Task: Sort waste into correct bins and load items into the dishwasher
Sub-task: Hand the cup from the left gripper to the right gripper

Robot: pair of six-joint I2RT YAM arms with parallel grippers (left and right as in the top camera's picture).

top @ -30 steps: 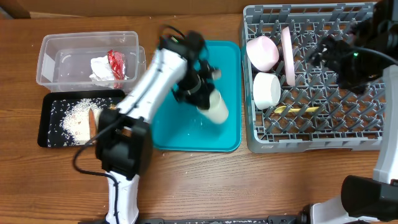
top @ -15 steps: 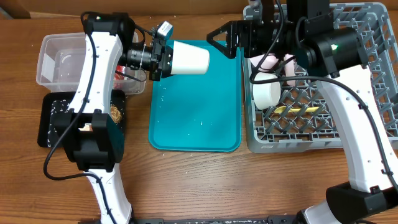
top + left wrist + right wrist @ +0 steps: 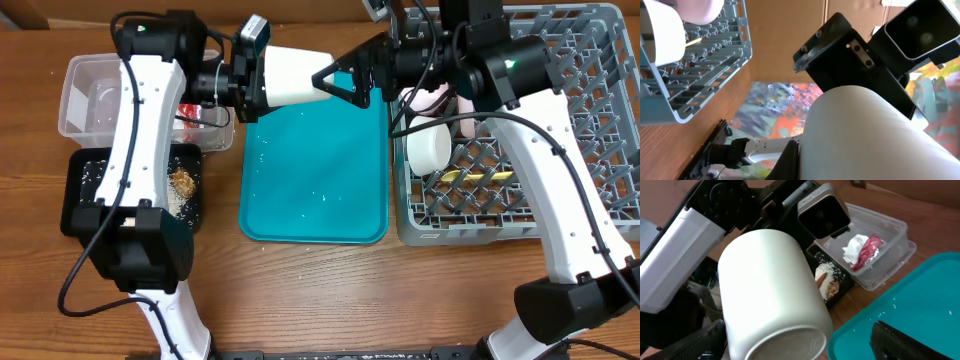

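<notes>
My left gripper (image 3: 255, 82) is shut on a small white cup (image 3: 295, 75) and holds it on its side above the far edge of the teal tray. My right gripper (image 3: 345, 82) is open, its fingers on either side of the cup's base without touching. In the right wrist view the cup (image 3: 772, 295) fills the space between the right gripper's open fingers (image 3: 805, 347). In the left wrist view the cup (image 3: 875, 135) hides part of the right gripper. The grey dish rack (image 3: 600, 200) holds a pink bowl (image 3: 432, 98), a white bowl (image 3: 428, 148) and a yellow spoon (image 3: 480, 176).
The teal tray (image 3: 310, 190) lies at the middle with a few rice grains. The clear tub (image 3: 890, 235) holds a white napkin (image 3: 855, 247) and a red wrapper (image 3: 867, 252). The black tray (image 3: 80, 200) holds rice and a brown lump (image 3: 183, 182).
My left arm lifted the cup off the teal tray and turned it sideways toward the right. My right arm came over from the rack and now straddles the cup's base.
</notes>
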